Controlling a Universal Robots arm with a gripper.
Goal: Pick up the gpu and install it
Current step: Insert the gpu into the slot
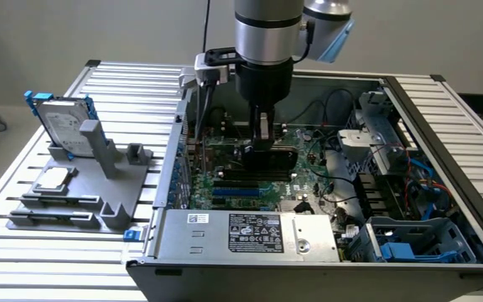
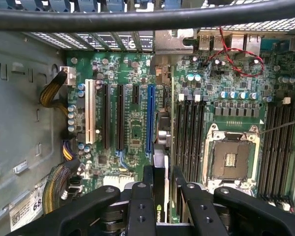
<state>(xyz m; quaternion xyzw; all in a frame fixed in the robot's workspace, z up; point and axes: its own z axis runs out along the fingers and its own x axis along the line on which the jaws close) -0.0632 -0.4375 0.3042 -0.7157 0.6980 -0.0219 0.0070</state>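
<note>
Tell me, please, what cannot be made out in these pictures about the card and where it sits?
1. Exterior view: the card under the claw hides its own lower edge, so whether it touches the board is unclear.
2. Wrist view: the card, seen edge-on between the claw's fingers, covers whatever lies beneath it.
3. Exterior view: the print on the power supply label is too small to read.

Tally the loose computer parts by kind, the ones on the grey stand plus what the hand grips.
Hard drive: 1, on the grey stand
Processor chip: 1, on the same stand
gpu: 1, gripped by the hand inside the case
Memory stick: 2, on the grey stand
Total: 5
</note>
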